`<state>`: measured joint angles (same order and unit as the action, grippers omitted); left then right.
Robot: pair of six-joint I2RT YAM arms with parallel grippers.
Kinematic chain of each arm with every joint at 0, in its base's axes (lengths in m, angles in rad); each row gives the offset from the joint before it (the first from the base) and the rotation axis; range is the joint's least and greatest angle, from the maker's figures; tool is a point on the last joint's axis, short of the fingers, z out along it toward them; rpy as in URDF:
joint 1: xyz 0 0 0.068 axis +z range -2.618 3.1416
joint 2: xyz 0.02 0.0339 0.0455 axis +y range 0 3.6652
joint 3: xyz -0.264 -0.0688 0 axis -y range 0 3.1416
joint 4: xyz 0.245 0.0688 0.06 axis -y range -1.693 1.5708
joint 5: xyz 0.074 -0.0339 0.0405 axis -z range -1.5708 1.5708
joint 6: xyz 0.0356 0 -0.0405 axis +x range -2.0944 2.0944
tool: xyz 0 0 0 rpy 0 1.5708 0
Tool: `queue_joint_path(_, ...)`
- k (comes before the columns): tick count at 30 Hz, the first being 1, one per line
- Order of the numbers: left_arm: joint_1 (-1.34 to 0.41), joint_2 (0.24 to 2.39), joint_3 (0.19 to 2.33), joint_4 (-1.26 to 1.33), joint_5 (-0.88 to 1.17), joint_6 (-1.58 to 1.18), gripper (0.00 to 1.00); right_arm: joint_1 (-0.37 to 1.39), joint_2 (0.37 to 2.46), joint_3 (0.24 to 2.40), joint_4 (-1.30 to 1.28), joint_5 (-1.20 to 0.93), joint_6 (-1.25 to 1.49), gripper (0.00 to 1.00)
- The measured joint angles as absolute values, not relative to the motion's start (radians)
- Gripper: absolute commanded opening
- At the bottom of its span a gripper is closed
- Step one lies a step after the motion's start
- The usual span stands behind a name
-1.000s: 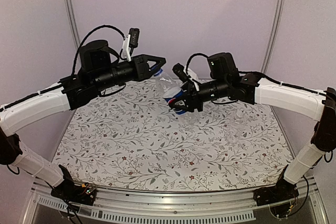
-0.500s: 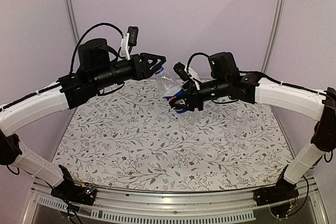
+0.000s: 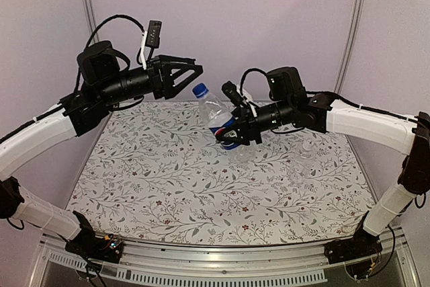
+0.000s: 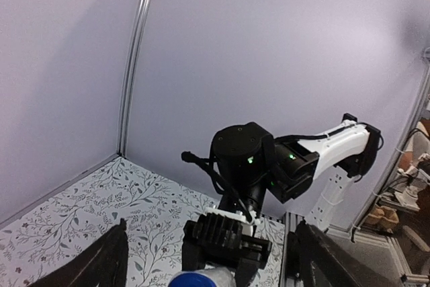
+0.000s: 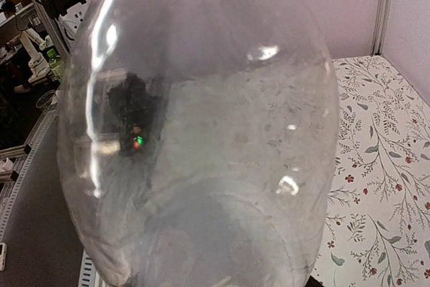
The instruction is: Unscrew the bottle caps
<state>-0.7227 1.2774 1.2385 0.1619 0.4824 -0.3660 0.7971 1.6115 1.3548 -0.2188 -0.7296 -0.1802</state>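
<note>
- Clamps the labelled bottle (image 3: 213, 113) from the right, in the right gripper (image 3: 230, 134), above the middle of the table (image 3: 168, 179) and clear of it.
- Tilts it neck up and to the left, with the cap (image 3: 199, 90) at the upper left end.
- Sets the left gripper (image 3: 193, 78) up and left of the cap, near but apart (left wrist view has the cap low, midway across).
- Shows the plain bottle (image 3: 306, 147) on the table to the right, under the right arm, apart from the labelled bottle.
</note>
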Motion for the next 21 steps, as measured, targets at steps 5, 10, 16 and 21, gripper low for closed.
queue_joint_path(5,-0.715,1.277,1.234,0.169,0.606,-0.313,0.88,0.797,1.612,1.355,-0.222,-0.792,-0.186,0.41)
queue_joint_path(10,-0.715,1.287,1.234,0.184,0.73,-0.26,0.87,0.797,1.612,1.355,-0.226,-0.881,-0.202,0.41)
queue_joint_path(16,-0.715,1.332,1.234,0.207,0.831,-0.232,0.82,0.797,1.612,1.355,-0.228,-0.978,-0.214,0.41)
queue_joint_path(21,-0.714,1.355,1.234,0.24,0.901,-0.238,0.74,0.797,1.612,1.355,-0.228,-1.019,-0.223,0.41)
